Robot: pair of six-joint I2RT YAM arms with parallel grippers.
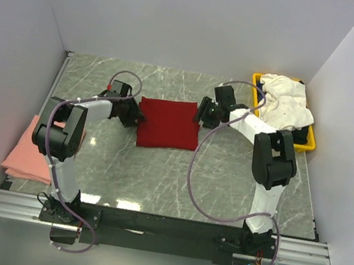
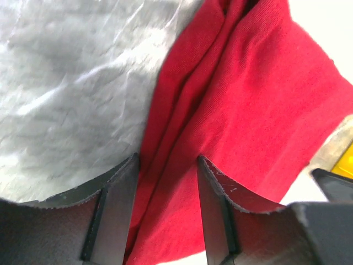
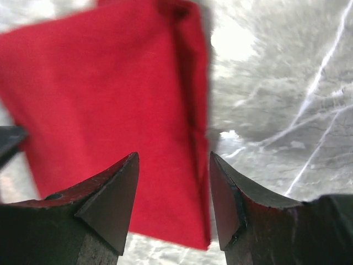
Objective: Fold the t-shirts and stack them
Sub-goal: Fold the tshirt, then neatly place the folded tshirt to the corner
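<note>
Both grippers at opposite edges of the folded dark red t-shirt, jaws open

In the top view the dark red t-shirt (image 1: pixel 168 124) lies flat as a folded rectangle at the centre of the grey marble table (image 1: pixel 155 177). The left gripper (image 1: pixel 133 116) is at its left edge and the right gripper (image 1: pixel 202 114) at its upper right corner. In the left wrist view the jaws of the left gripper (image 2: pixel 168 182) stand apart, with the layered red edge running between them. In the right wrist view the jaws of the right gripper (image 3: pixel 174 182) are likewise spread, straddling the folded edge of the cloth. The salmon-pink t-shirt (image 1: pixel 27 147) lies folded at the left edge of the frame. The white/cream t-shirt (image 1: pixel 285 100) sits crumpled in the yellow bin (image 1: pixel 305 144) at the upper right
</note>
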